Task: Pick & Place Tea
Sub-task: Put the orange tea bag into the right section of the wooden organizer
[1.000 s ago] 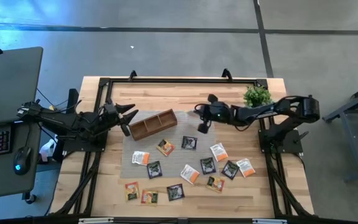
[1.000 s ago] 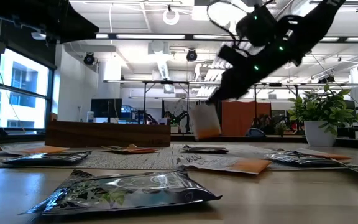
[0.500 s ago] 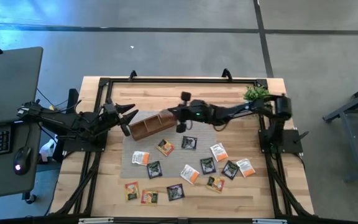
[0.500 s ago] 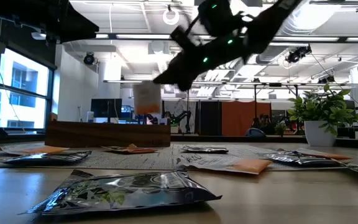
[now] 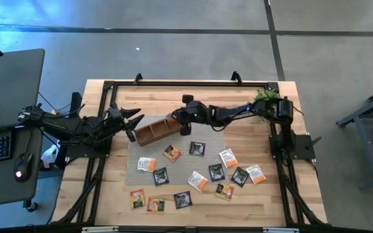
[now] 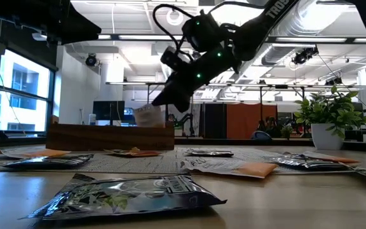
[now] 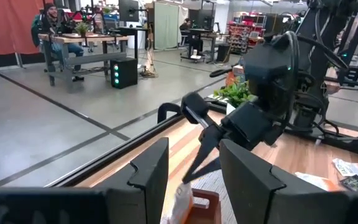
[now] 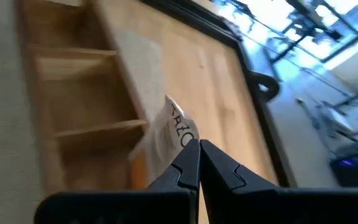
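Fingers of your right gripper [image 8: 194, 160] are pinched shut on a white tea sachet [image 8: 171, 132], hanging over the wooden tray's [image 5: 157, 129] end compartment near the bench's far edge. Lower it inside the walls before releasing, so it drops flat.

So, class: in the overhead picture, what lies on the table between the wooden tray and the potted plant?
The right arm's gripper, shut on a tea sachet, reaches across from the plant to the tray. The high view shows only grey mat and bare tabletop beneath.
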{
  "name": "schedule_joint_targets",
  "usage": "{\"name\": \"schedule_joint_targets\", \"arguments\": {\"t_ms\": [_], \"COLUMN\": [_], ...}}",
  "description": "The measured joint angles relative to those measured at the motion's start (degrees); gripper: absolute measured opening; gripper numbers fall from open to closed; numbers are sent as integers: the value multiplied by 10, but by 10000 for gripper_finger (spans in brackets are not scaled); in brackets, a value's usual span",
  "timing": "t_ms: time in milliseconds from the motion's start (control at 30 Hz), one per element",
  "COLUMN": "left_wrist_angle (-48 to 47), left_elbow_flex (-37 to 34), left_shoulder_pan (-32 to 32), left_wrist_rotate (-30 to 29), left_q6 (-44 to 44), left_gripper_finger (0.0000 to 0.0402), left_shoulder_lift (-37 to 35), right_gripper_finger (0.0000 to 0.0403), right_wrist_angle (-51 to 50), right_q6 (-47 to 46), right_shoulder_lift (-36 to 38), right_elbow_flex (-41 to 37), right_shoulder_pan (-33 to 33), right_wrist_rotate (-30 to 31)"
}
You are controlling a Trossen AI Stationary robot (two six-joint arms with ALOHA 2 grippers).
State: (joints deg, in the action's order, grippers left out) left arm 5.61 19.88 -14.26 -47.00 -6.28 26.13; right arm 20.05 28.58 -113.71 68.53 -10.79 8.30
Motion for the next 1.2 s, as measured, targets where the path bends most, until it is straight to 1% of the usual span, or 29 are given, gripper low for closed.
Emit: {"name": "schedule_joint_targets", "arguments": {"t_ms": [100, 200, 533, 600, 667, 767, 800, 867, 933, 967, 1067, 1133, 1200], "left_wrist_angle": [1, 2, 2, 2, 2, 2, 1, -6, -23, -37, -102, -160, -220], "left_elbow_flex": [0, 0, 0, 0, 0, 0, 0, 0, 0, 0, 0, 0, 0], "left_shoulder_pan": [0, 0, 0, 0, 0, 0, 0, 0, 0, 0, 0, 0, -1], "left_wrist_rotate": [0, 0, 0, 0, 0, 2, 12, 50, 110, 144, 273, 358, 408], "left_q6": [0, 0, 0, 0, 0, -3, -11, -39, -90, -130, -306, -420, -505], "left_gripper_finger": [143, 143, 143, 143, 143, 143, 143, 143, 143, 143, 143, 143, 143], "left_shoulder_lift": [0, 0, 0, 0, 0, 0, 0, 0, 0, 0, 14, 31, 53], "right_gripper_finger": [3, 14, 88, 98, 104, 105, 106, 106, 106, 106, 106, 106, 106], "right_wrist_angle": [3, 3, 4, 7, 14, 17, 16, 8, -4, -12, -33, -39, -42], "right_q6": [0, 0, 4, -1, -27, -83, -93, -101, -93, -85, -68, -66, -65], "right_shoulder_lift": [0, 0, 1, 5, 6, 7, 7, 6, 6, 6, 6, 5, 5], "right_elbow_flex": [0, 0, 0, 0, 6, 14, 14, 14, 14, 14, 14, 14, 14], "right_shoulder_pan": [-5, -8, -8, -1, 11, 31, 38, 53, 67, 73, 87, 92, 93], "right_wrist_rotate": [-43, -52, -3, -10, -53, -153, -177, -185, -162, -144, -88, -66, -55]}}
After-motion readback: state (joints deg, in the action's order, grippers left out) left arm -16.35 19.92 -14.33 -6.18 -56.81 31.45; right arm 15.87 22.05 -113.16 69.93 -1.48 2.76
